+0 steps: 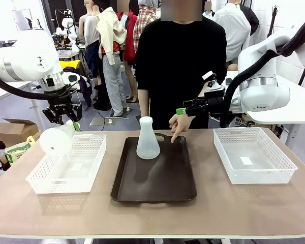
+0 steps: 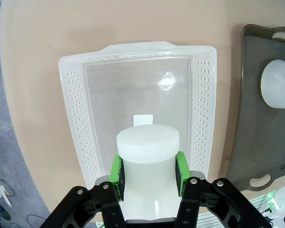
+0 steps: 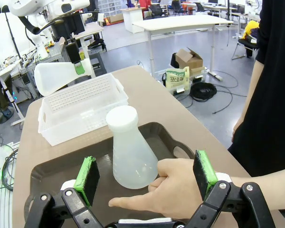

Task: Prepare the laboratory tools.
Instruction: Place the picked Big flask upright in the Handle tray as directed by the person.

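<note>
Gripping one flask by its neck, the left pincer holds it tipped on its side above the left basket, likely so it can travel toward the tray. At the tray's 12 o'clock end stands the second flask, upright. A person's hand points just beside it, perhaps marking a spot. Above and to the right of that hand, the right pincer hovers with jaws spread, empty.
</note>
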Robot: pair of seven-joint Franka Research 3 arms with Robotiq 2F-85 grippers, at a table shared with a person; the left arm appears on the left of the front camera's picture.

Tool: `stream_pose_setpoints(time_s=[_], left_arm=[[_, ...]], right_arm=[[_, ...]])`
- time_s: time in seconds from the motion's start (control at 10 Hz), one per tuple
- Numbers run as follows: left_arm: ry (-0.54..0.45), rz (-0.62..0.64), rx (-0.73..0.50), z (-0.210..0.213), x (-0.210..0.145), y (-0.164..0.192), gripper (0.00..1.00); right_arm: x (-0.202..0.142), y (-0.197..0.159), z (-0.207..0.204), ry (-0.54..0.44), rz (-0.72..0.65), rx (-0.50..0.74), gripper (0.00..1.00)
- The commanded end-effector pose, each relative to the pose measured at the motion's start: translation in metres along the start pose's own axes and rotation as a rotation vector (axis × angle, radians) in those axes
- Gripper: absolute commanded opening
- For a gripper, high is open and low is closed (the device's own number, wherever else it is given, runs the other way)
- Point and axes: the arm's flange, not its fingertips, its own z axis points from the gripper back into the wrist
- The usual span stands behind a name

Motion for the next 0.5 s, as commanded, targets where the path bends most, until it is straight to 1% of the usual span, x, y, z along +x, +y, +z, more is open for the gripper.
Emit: stream_pose_setpoints(time_s=[0.0, 0.1, 0.3, 0.4], left_arm=[[-0.008, 0.001, -0.001, 0.003, 0.001, 0.001, 0.0], [0.0, 0.0, 0.0, 0.0, 0.0, 0.0, 0.0], [-0.089, -0.163, -0.228, 0.022, -0.012, -0.002, 0.0], [-0.144, -0.225, -0.329, 0.036, -0.018, -0.002, 0.0]], right_arm=[[0.001, -0.001, 0.0, 0.01, -0.006, 0.006, 1.0], [0.001, -0.001, 0.0, 0.01, -0.006, 0.006, 1.0], [0.001, -0.001, 0.0, 0.01, -0.006, 0.006, 1.0], [0.001, -0.001, 0.0, 0.01, -0.006, 0.006, 1.0]])
